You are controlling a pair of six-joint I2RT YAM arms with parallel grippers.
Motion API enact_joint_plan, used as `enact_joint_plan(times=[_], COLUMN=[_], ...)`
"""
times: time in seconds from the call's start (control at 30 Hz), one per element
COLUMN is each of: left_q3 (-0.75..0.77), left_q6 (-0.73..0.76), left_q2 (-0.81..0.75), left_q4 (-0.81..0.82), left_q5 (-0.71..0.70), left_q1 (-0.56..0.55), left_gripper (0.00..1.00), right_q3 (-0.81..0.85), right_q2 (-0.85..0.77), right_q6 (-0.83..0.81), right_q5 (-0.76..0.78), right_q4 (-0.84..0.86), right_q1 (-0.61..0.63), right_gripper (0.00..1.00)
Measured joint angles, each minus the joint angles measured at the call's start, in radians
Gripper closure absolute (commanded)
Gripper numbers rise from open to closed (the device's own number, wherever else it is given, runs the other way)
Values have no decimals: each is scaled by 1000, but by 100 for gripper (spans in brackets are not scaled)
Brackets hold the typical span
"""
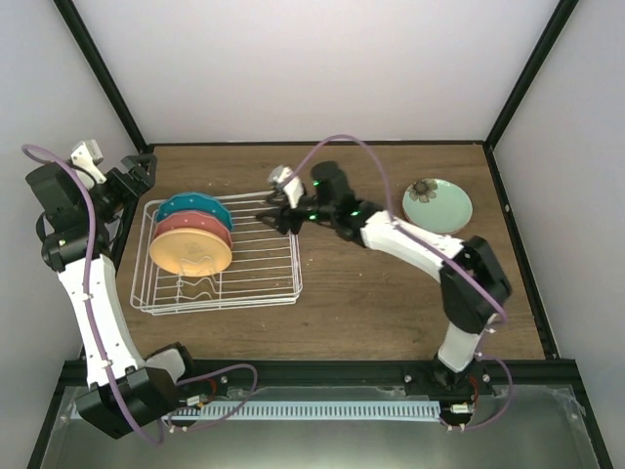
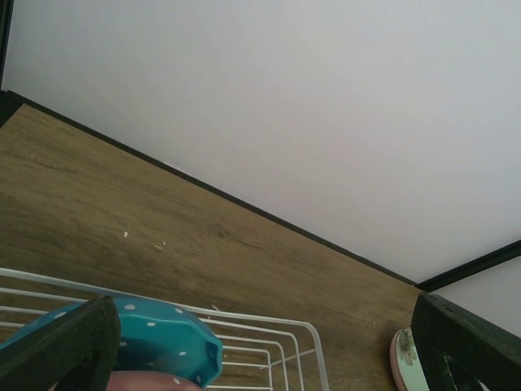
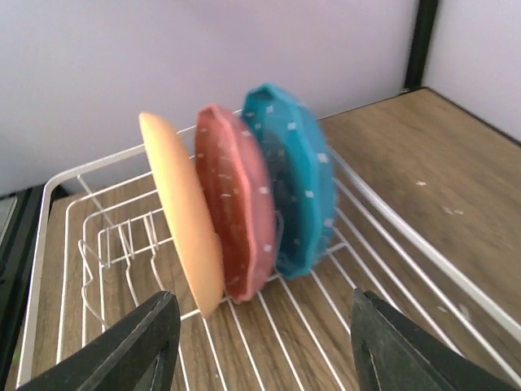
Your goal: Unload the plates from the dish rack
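The white wire dish rack point(image 1: 264, 278) stands left of the table's centre. Three plates stand on edge in its left half: white-dotted teal point(image 1: 195, 207) at the back, white-dotted salmon-red point(image 1: 197, 230), and orange-yellow point(image 1: 190, 252) in front. The mint green plate with a dark flower point(image 1: 437, 205) lies flat at the back right; a pink rim point(image 2: 396, 352) shows under it. My right gripper point(image 1: 275, 210) is open and empty over the rack's right part, facing the three plates point(image 3: 236, 204). My left gripper point(image 1: 137, 181) is open and empty at the rack's back left corner, high above the table.
The rack's right half holds only bare wires point(image 3: 391, 236) and wavy dividers point(image 3: 114, 244). Black frame posts and white walls close the table at the back and sides. Bare wooden table point(image 1: 391, 303) lies between the rack and the right arm's base.
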Motion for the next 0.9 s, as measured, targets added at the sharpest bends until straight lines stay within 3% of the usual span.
enact_joint_plan(times=[0.17, 0.4, 0.9], left_q3=[0, 0, -3], left_q6=[11, 28, 37], left_q2=[-8, -38, -40], left_q4=[-14, -27, -27], left_q5=[-5, -6, 3], left_q1=[0, 0, 0], left_gripper=[0, 0, 0], right_q3=[111, 215, 370], right_q2=[150, 232, 391], right_q6=[-93, -157, -220], right_q5=[37, 82, 187], right_q4=[13, 27, 10], right_q1=[126, 221, 282], right_gripper=[46, 49, 52])
